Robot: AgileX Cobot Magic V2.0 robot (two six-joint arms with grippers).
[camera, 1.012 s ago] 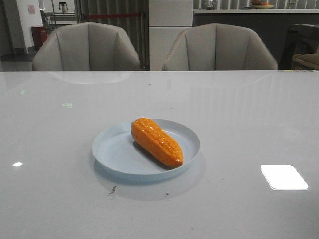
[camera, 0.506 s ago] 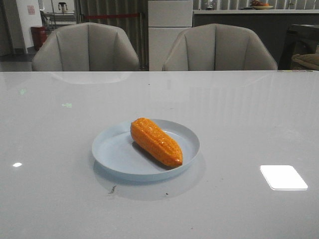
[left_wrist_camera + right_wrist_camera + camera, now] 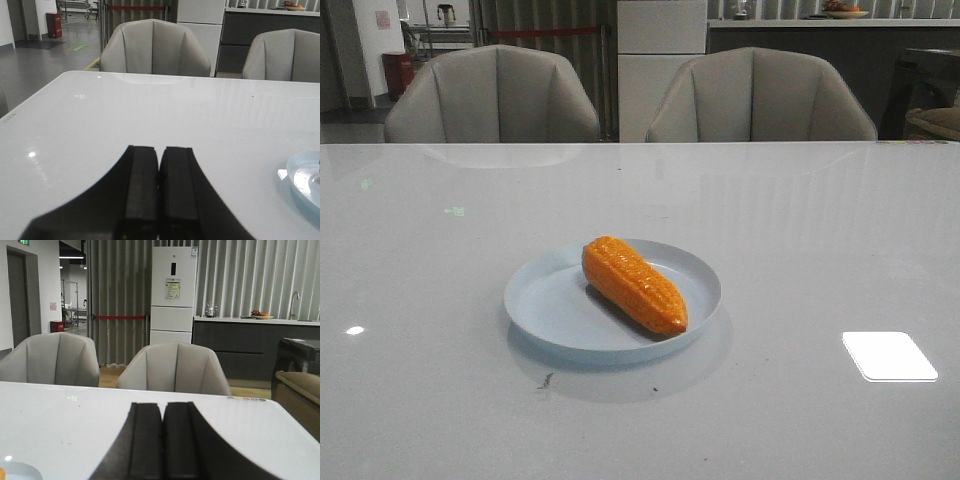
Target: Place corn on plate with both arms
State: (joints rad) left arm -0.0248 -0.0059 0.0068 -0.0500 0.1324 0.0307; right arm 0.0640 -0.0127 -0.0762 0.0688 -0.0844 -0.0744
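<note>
Nothing has shifted over the last second: the corn lies where it did, slantwise inside the plate, its blunt end toward the far rim and its tapered tip near the front right rim. The plate has not moved either.

Neither arm shows over the table from the front. Each wrist camera looks past its own fingers: the left gripper is clenched with its pads pressed together on nothing, and the right gripper is closed the same way, empty.

The table is glossy and pale grey, mirroring a bright square of ceiling light at the right. Behind it stand two grey upholstered chairs, then a white refrigerator against a ribbed curtain wall, and a dark counter with a sink tap.
</note>
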